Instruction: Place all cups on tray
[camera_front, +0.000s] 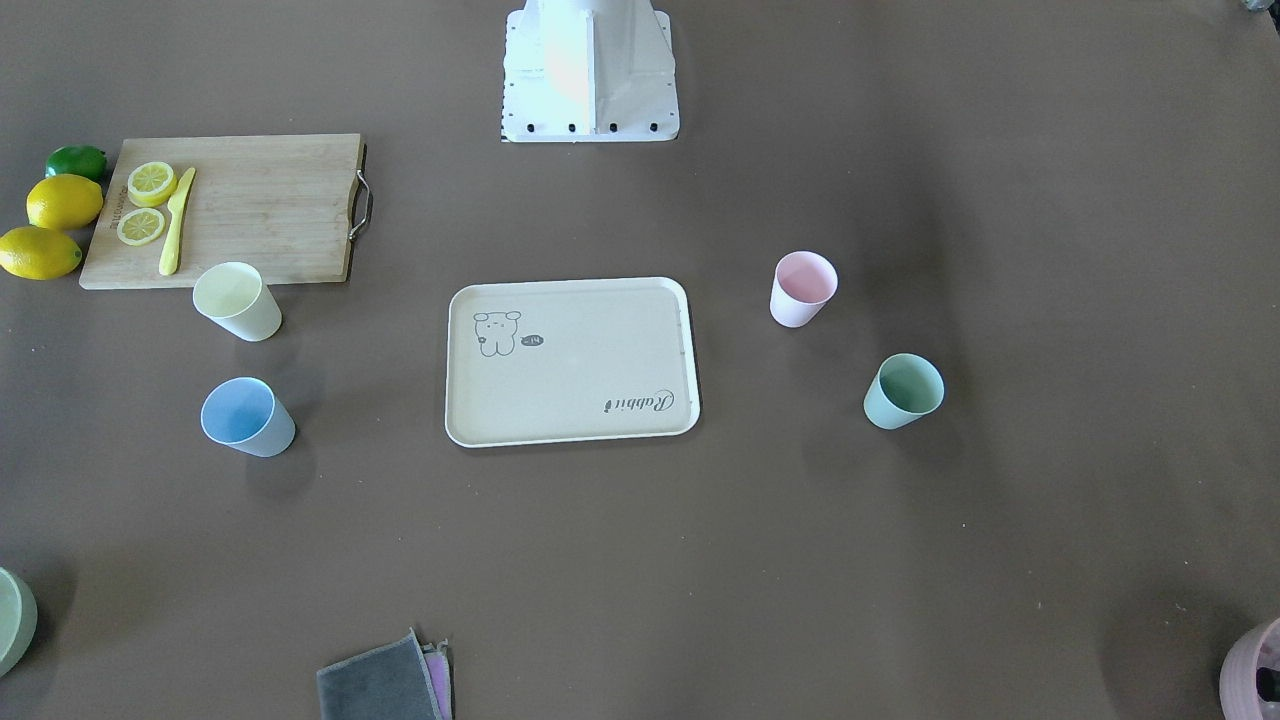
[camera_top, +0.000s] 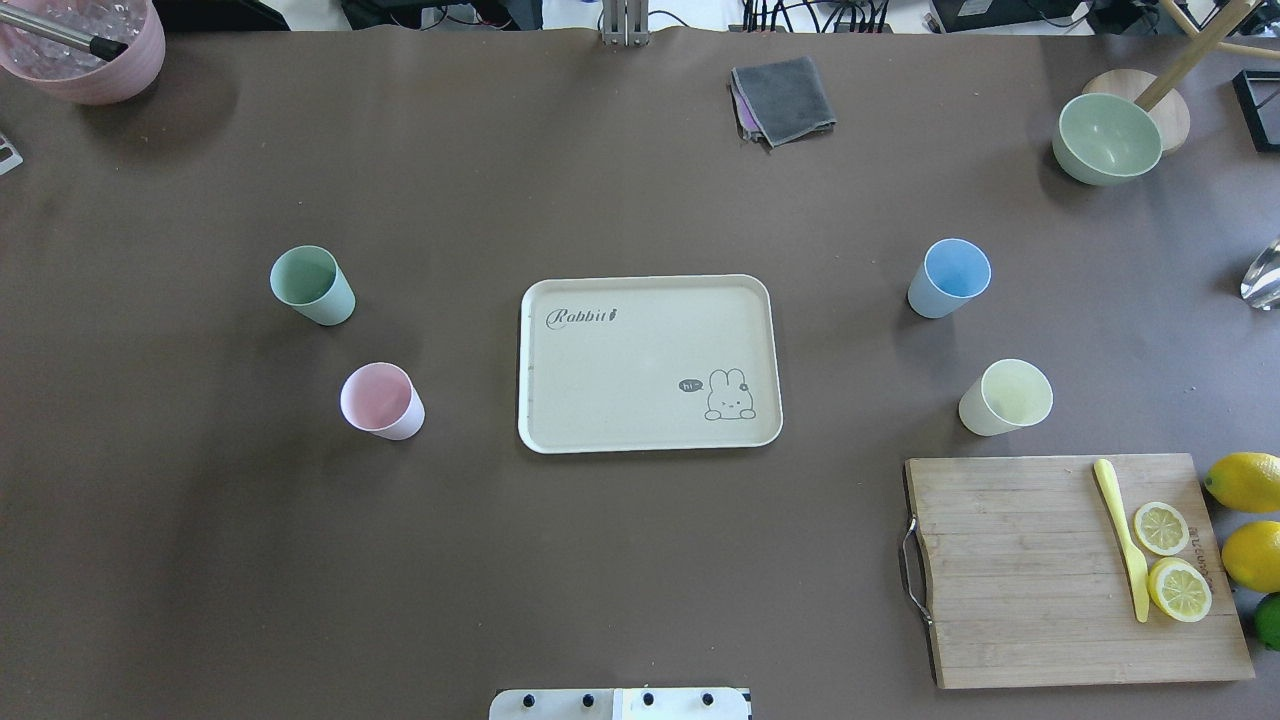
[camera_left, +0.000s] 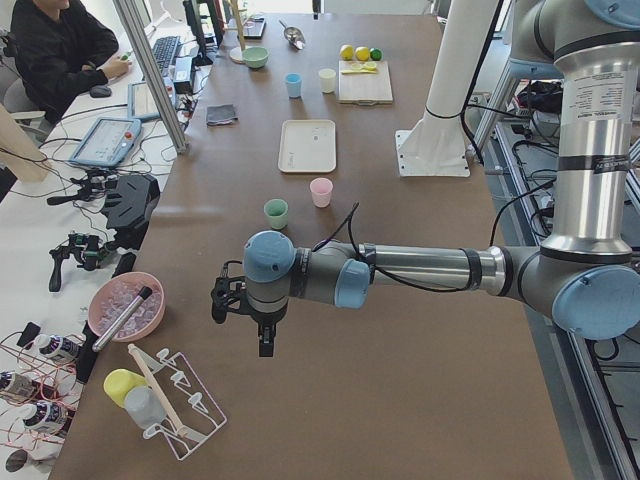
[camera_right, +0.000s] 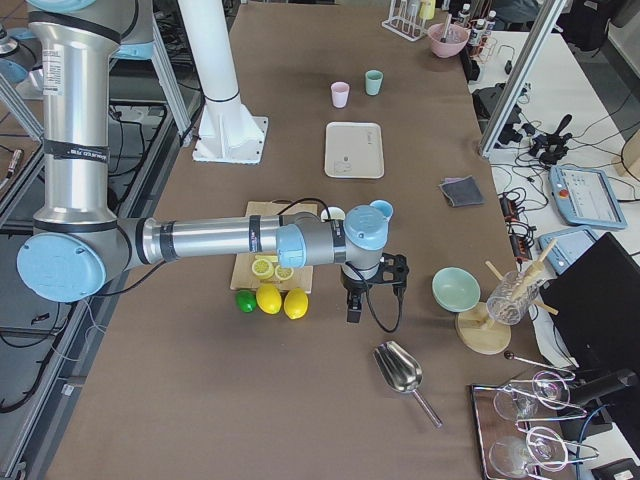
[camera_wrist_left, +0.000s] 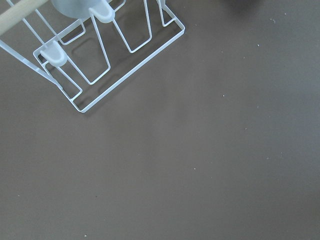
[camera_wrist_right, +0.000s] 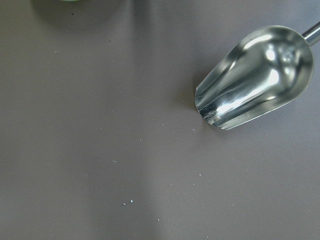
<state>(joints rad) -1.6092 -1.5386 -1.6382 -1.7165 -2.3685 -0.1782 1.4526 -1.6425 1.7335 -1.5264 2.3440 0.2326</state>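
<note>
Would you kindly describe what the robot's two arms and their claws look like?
The left arm and the right arm are both silver metal tubes joined by rounded grey housings with pale blue caps. A thin black cable loops along each forearm. The left claw and the right claw are small, black and boxy. No readable markings show.

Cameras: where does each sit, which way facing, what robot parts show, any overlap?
Front-facing: across the table, steeply down on tray; robot base at top.
Overhead: behind robot, forward-down; base at bottom edge.
Exterior left: left table end, along it; left arm near.
Exterior right: right end; right arm near.
Left wrist: down on wire rack; no robot.
Right wrist: down on scoop; no robot.
Shared: front-facing and overhead both show the tray, turned half around.
</note>
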